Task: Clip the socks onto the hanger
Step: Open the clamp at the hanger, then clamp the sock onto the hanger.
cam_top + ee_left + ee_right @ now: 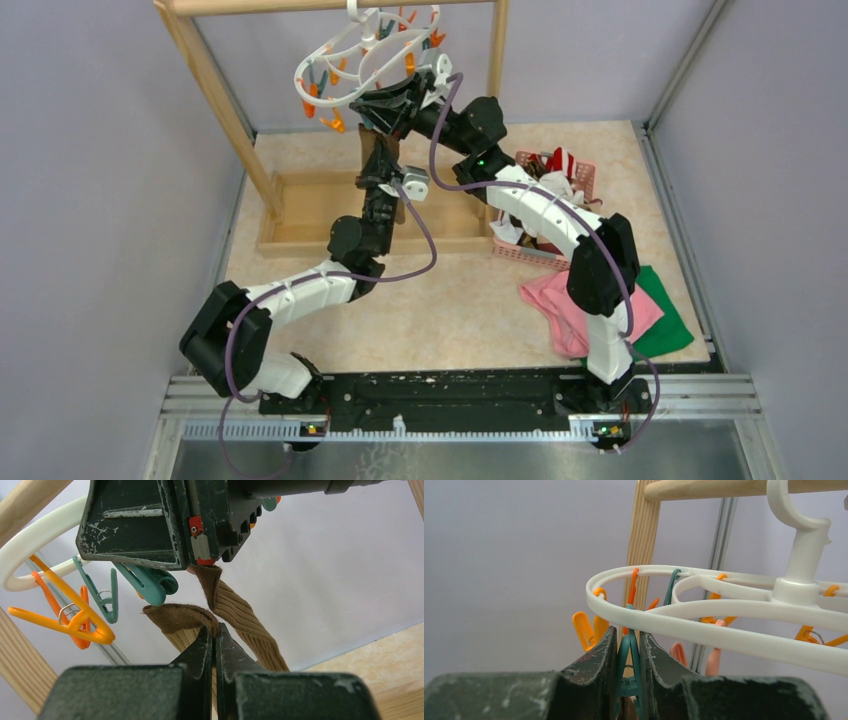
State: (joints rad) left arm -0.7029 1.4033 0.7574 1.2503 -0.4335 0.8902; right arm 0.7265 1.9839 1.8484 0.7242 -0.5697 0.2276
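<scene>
left gripper (216,630): we see its fingers clenched on the brown sock (240,612), with the cuff raised just under the hanger (724,630).
right gripper (629,640): its fingers are squeezing a teal clip (629,662) on the hanger.
risk: if we release the clip before the cuff sits in its mouth, the sock drops; the hanger may also swing.
hidden: the clip's mouth is behind the right gripper, so we cannot tell whether fabric is inside.

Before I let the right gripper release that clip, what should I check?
1. Left gripper pinching the brown sock: ok.
2. Right gripper squeezing the teal clip: ok.
3. Sock edge inside the clip's mouth: cannot tell, hidden by the right gripper.
4. Hanger hooked over the wooden bar: ok.
5. Orange clip apart from the sock: ok.
</scene>
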